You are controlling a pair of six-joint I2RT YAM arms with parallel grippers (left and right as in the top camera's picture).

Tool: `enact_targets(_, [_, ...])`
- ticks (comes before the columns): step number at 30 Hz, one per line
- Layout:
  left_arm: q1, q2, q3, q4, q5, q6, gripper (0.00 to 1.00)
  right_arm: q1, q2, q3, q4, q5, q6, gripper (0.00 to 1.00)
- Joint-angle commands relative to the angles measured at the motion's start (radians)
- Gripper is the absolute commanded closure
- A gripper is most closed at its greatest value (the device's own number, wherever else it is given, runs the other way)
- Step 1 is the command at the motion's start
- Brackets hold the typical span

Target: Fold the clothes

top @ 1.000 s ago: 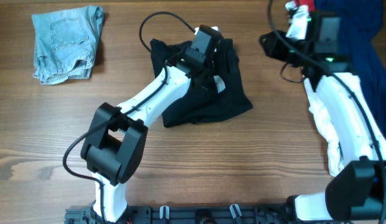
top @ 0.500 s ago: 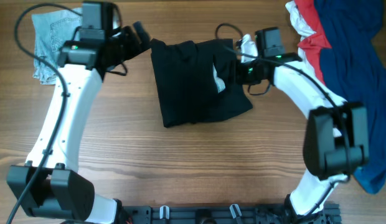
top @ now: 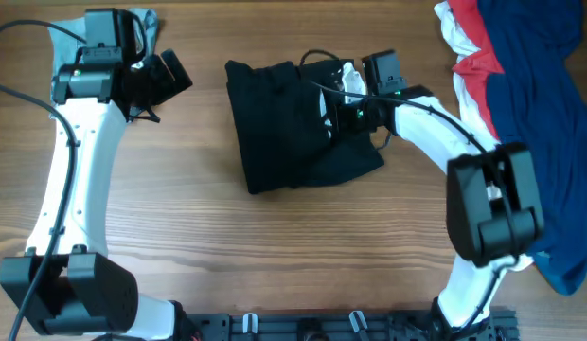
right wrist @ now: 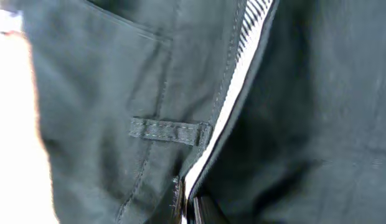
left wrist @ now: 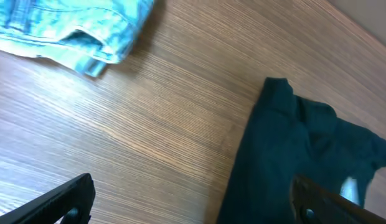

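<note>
Black shorts [top: 293, 123] lie crumpled at the table's centre back, with a white striped inner waistband showing [right wrist: 236, 87]. My right gripper [top: 339, 106] is on the shorts' right upper part, shut on the waistband edge [right wrist: 190, 202]. My left gripper [top: 170, 74] is open and empty above bare wood, left of the shorts; its fingertips frame the bottom of the left wrist view [left wrist: 193, 202], with the shorts' left edge [left wrist: 286, 162] at right. Folded light-blue denim shorts [top: 76, 38] lie at the back left, partly hidden by the left arm, and show in the left wrist view [left wrist: 68, 25].
A pile of clothes, navy [top: 544, 85], red [top: 473, 66] and white [top: 454, 28], lies along the right edge of the table. The right arm's cable [top: 317, 59] loops over the black shorts. Bare wood spans the front.
The left arm swung off the black shorts to the back left, now near the denim. The right arm came from the clothes pile onto the shorts and closed on the waistband.
</note>
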Motion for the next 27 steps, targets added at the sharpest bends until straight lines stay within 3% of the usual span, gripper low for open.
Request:
enact_targets(1, [0.089, -0.023, 0.005, 0.004, -0.025, 0.023, 0.0, 0.047, -0.12, 0.025, 0.005, -0.051, 0.009, 0.95])
enact_targets(7, [0.346, -0.05, 0.005, -0.003, -0.019, 0.023, 0.0, 0.251, -0.14, 0.025, 0.086, -0.005, 0.053, 0.96])
enact_targets(10, [0.421, -0.049, 0.005, -0.007, 0.073, 0.023, 0.0, 0.296, -0.14, 0.025, 0.141, 0.076, 0.084, 0.96])
enact_targets(15, [0.423, -0.049, 0.005, -0.008, 0.093, 0.023, 0.0, 0.224, -0.14, 0.116, 0.03, 0.076, 0.026, 0.96])
enact_targets(20, [0.423, -0.049, 0.005, -0.013, 0.092, 0.024, 0.0, 0.119, -0.14, 0.37, -0.29, 0.131, -0.101, 0.96])
enact_targets(24, [0.423, -0.049, 0.005, -0.013, 0.092, 0.023, 0.0, 0.113, -0.119, 0.377, -0.359, 0.107, -0.14, 0.96])
enact_targets(27, [0.423, -0.049, 0.005, -0.012, 0.092, 0.023, 0.0, 0.207, -0.078, 0.377, -0.321, 0.089, -0.152, 0.96])
